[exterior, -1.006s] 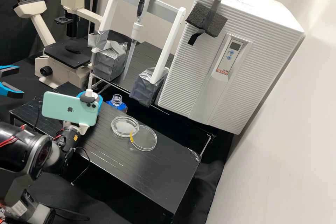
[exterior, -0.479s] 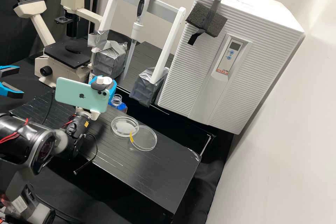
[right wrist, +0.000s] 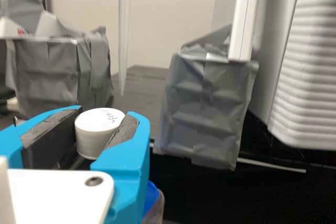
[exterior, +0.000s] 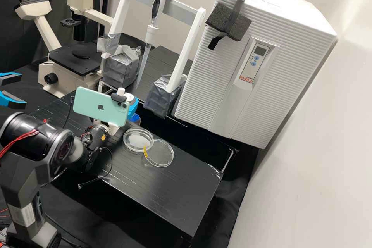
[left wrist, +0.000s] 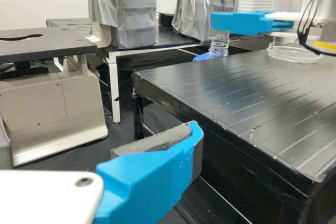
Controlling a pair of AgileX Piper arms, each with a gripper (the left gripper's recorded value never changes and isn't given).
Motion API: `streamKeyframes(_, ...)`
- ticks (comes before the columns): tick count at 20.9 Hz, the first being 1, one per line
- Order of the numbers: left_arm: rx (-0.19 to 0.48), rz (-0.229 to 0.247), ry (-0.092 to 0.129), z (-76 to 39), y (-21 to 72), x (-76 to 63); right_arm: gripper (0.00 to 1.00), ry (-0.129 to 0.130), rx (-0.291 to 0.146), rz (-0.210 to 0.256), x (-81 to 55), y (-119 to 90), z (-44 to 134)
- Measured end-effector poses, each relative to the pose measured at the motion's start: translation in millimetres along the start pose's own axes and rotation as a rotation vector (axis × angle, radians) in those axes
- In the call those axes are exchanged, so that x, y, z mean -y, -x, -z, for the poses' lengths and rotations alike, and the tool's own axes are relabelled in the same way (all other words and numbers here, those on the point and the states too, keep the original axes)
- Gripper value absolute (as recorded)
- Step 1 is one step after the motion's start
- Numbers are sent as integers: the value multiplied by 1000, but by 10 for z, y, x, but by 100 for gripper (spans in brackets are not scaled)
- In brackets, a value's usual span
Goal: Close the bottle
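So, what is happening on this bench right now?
The right end effector is shut on a white cap and holds it right over the bottle of blue liquid at the back edge of the black platform. The cap does not seem seated yet. The left end effector rests open, far from the bottle, near the microscope.

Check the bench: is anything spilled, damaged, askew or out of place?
Nothing looks spilled or broken. The bottle is uncapped, and its white cap is clamped in the right gripper just over it. The two petri dishes overlap at their rims instead of lying apart.
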Motion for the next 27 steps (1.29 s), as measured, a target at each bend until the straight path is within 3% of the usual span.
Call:
streamKeyframes(9,0,0,0,0,0,0,0,0,27,16,46,-28,-53)
streamKeyframes(12,0,0,0,0,0,0,0,15,40,24,74,-40,-82)
streamKeyframes(27,0,0,0,0,0,0,0,19,49,5,34,-91,-108)
